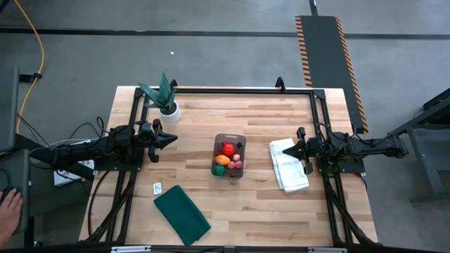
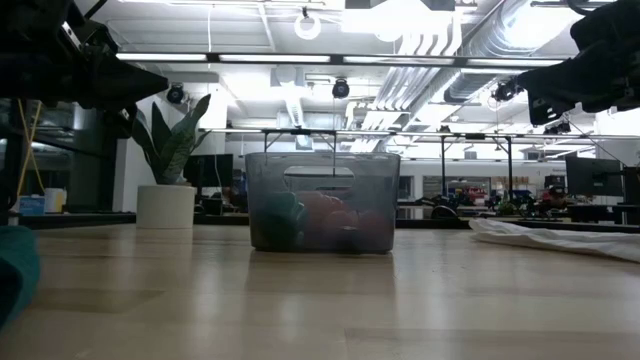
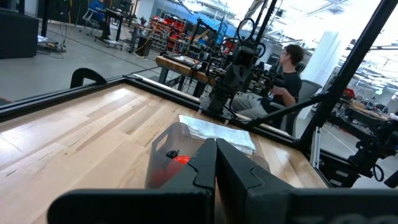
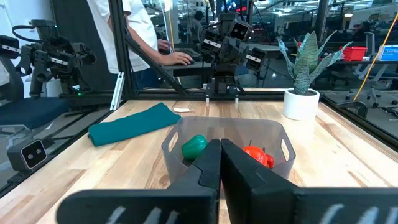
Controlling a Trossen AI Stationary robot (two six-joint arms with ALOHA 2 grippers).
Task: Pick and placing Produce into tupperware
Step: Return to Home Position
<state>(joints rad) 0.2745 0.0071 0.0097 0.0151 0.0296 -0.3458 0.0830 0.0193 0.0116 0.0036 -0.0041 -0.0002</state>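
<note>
tub: the tub (image 1: 230, 135) stands upright and open at bench (image 1: 246, 211) centre, midway between the arms, so either one reaches it.
produce: the produce is inside the tub: red ball (image 1: 228, 148), orange piece (image 1: 222, 160), green piece (image 1: 219, 169), small pink bits (image 1: 237, 164). You'll find none loose on the bench, so loading looks done.
left pincer: the left pincer (image 1: 172, 139) sits at 9 o'clock of the tub, well apart and off the bench, fingers together on nothing. Reads as parked.
right pincer: the right pincer (image 1: 294, 148) is at 3 o'clock, above the white cloth (image 1: 287, 176), fingers together, empty. Parked too, by my judgement.
bystanders: the plant (image 1: 164, 95) is at 10 o'clock and the green cloth (image 1: 181, 214) at 7 o'clock, both clear of the tub and likely clutter.
hidden: in the low view the tinted wall smears the produce into blobs, so you can't count pieces. In each wrist view that arm's own fingers cover the tub's near side. The small card (image 1: 157, 187) is unreadable. A person (image 3: 289, 78) sits beyond the bench, and a hand (image 1: 8, 209) is cut off at the 9 o'clock edge.
</note>
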